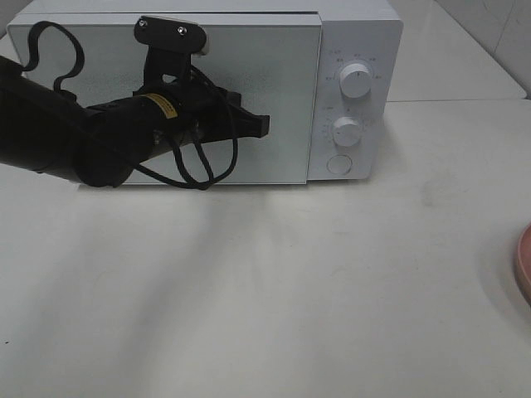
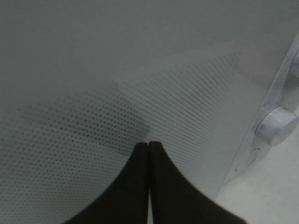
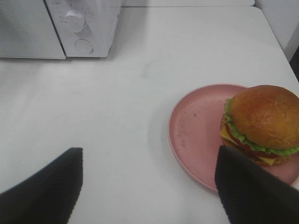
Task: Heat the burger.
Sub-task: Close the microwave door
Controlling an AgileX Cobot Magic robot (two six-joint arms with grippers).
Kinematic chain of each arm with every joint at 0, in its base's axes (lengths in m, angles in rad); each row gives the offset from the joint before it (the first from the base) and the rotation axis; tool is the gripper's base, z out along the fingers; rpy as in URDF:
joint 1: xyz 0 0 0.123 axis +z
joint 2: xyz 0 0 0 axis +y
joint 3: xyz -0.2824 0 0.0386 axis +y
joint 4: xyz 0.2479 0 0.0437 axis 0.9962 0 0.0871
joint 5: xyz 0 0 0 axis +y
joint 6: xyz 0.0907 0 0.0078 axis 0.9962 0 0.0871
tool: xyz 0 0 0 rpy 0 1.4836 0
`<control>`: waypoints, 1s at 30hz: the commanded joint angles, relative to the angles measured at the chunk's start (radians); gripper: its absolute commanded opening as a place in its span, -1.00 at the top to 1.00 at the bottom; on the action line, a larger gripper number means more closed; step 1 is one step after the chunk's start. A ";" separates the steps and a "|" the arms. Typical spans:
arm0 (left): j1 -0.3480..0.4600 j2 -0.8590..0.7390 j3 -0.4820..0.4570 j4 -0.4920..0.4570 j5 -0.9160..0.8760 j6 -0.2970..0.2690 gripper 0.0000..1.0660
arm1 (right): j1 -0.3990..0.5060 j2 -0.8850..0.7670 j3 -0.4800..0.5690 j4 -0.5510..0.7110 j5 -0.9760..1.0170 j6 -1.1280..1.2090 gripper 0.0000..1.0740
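Fingers of our left gripper (image 2: 149,145) are pressed together with nothing between them, their tips just in front of the dotted glass of the microwave door (image 1: 274,83); whether they touch it we cannot tell. The microwave (image 1: 358,33) stands along the table's (image 1: 265,290) far edge with its door closed, two round knobs (image 1: 356,82) and a round button (image 1: 339,164) on the panel at its right. Our left arm reaches across the front of the door. Further right, our right gripper (image 3: 149,182) hangs with its fingers wide apart, holding nothing, above the bare tabletop. Just beyond its one fingertip, the pink plate (image 3: 196,126) sits at the table's right edge, and the burger (image 3: 262,123) rests on the plate's outer side.
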 commanded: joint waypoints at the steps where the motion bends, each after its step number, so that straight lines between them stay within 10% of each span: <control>1: 0.026 0.018 -0.048 -0.079 -0.078 0.001 1.00 | -0.007 -0.028 -0.001 0.003 -0.005 -0.013 -0.40; 16: 0.023 0.021 -0.100 -0.082 0.015 0.019 1.00 | -0.007 -0.028 -0.001 0.003 -0.005 -0.014 -0.39; 30: -0.012 -0.177 -0.053 -0.081 0.543 0.022 0.74 | -0.007 -0.028 -0.001 0.003 -0.005 -0.014 -0.39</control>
